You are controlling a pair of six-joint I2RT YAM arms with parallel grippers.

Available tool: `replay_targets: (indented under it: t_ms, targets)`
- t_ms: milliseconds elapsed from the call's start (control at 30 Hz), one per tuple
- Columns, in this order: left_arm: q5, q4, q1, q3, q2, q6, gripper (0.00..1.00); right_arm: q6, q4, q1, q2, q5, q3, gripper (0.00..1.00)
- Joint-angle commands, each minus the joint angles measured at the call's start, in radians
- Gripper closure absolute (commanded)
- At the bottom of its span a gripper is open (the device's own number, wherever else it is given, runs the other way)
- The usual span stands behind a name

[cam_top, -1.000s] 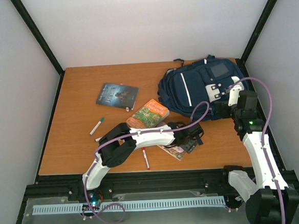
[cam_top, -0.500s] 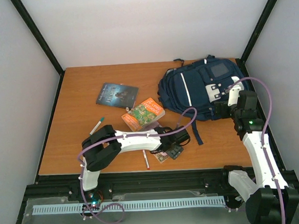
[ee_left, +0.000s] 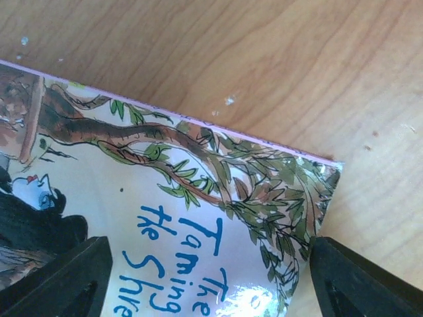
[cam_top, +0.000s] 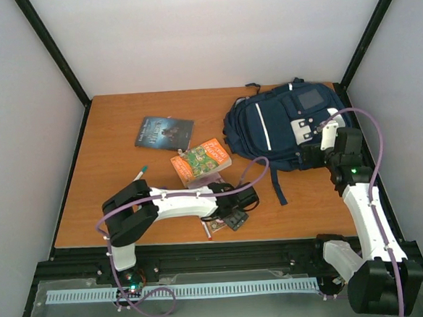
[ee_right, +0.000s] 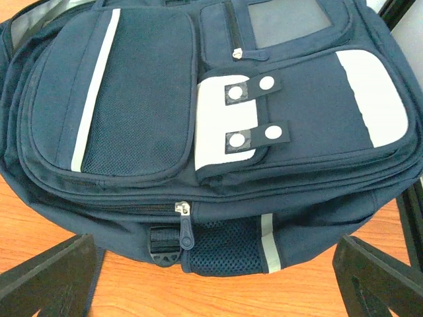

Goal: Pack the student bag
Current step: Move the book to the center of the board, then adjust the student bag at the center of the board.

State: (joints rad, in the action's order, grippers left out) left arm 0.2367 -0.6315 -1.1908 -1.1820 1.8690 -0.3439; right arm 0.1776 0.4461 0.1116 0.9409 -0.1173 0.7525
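Note:
The student bag (cam_top: 267, 125), navy with white stripes and patches, lies at the back right of the table with its front pockets up. It fills the right wrist view (ee_right: 132, 99), where a side zip pull (ee_right: 184, 228) faces me. My right gripper (cam_top: 313, 154) is open and empty just off the bag's near right side (ee_right: 215, 271). My left gripper (cam_top: 232, 216) is open and low over a thin illustrated paperback (ee_left: 198, 198) near the front edge. Its fingers (ee_left: 370, 284) straddle the book's corner, one at the cover's edge. Only a sliver of that book shows in the top view (cam_top: 215, 226).
An orange and green book (cam_top: 201, 161) lies mid-table and a dark-covered book (cam_top: 165, 132) behind it. A green-capped marker (cam_top: 140, 171) and a red pen (cam_top: 207, 232) lie near my left arm. A dark bag strap (cam_top: 277, 189) trails toward the front edge.
My left arm has drawn back to the left and toward the front edge, and the thin paperback has slid along with it. The orange book has shifted a little left. The right arm has not moved.

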Motion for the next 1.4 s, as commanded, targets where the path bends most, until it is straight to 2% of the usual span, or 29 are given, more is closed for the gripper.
replay_targets:
  t_ms: [0, 33, 67, 133, 267, 333, 433, 500, 600, 667, 767, 800, 833, 933, 967, 1033, 1100, 1167, 1267, 1367]
  targets:
    - [-0.04, -0.045, -0.004, -0.023, -0.1, 0.016, 0.13, 0.015, 0.004, 0.007, 0.022, -0.045, 0.007, 0.0]
    - [-0.063, -0.03, -0.003, -0.035, -0.133, 0.022, 0.02, 0.021, 0.007, 0.007, 0.025, -0.067, 0.007, 0.0]
    - [-0.077, -0.014, -0.003, -0.045, -0.172, 0.02, 0.01, 0.03, 0.009, 0.007, 0.026, -0.1, 0.006, 0.0]
    - [-0.028, -0.003, -0.003, -0.076, -0.24, -0.005, 0.0, 0.057, 0.035, 0.006, 0.031, -0.205, 0.013, 0.0]
    - [0.232, -0.105, 0.008, -0.203, -0.306, -0.06, 0.0, 0.063, 0.115, 0.006, 0.05, -0.407, 0.09, 0.0]
    - [0.281, -0.162, 0.039, -0.258, -0.305, -0.052, 0.0, 0.09, 0.136, 0.003, 0.054, -0.429, 0.136, 0.0]
    - [0.315, -0.25, 0.102, -0.317, -0.293, -0.068, 0.02, 0.144, 0.128, 0.002, 0.044, -0.372, 0.197, 0.0]
    - [0.321, -0.246, 0.13, -0.299, -0.311, -0.065, 0.0, 0.189, 0.11, 0.002, 0.028, -0.355, 0.205, 0.0]
    - [0.313, -0.104, 0.144, -0.17, -0.398, 0.003, 0.0, 0.26, 0.123, 0.002, 0.024, -0.398, 0.197, 0.0]
    - [0.386, -0.074, 0.145, -0.109, -0.419, 0.021, 0.0, 0.286, 0.138, -0.003, 0.032, -0.403, 0.196, 0.0]
    - [0.521, -0.493, 0.157, -0.297, -0.277, -0.125, 0.0, 0.294, 0.132, -0.048, 0.042, -0.238, 0.208, 0.0]
    - [0.523, -0.567, 0.157, -0.354, -0.229, -0.138, 0.0, 0.308, 0.117, -0.05, 0.046, -0.197, 0.202, 0.0]
    - [0.501, -0.569, 0.156, -0.358, -0.213, -0.122, 0.0, 0.327, 0.104, -0.052, 0.05, -0.171, 0.196, 0.0]
    - [0.433, -0.327, 0.159, -0.165, -0.337, -0.04, 0.0, 0.412, 0.1, -0.052, 0.075, -0.198, 0.196, 0.0]
    - [0.409, -0.242, 0.168, -0.102, -0.405, -0.006, 0.0, 0.383, 0.093, -0.052, 0.093, -0.2, 0.2, 0.0]
    - [0.401, -0.154, 0.204, -0.042, -0.475, -0.019, 0.0, 0.379, 0.135, -0.052, 0.145, -0.281, 0.216, 0.0]
    - [0.327, -0.112, 0.26, -0.021, -0.516, -0.042, 0.0, 0.378, 0.196, -0.054, 0.208, -0.364, 0.239, 0.0]
    - [0.327, -0.051, 0.293, 0.016, -0.564, -0.069, 0.0, 0.384, 0.23, -0.068, 0.265, -0.406, 0.254, 0.08]
    - [0.382, 0.058, 0.318, 0.103, -0.642, -0.082, 0.0, 0.408, 0.24, -0.116, 0.323, -0.368, 0.269, 0.22]
    - [0.5, -0.02, 0.372, 0.088, -0.612, -0.177, 0.0, 0.398, 0.235, -0.168, 0.366, -0.303, 0.301, 0.3]
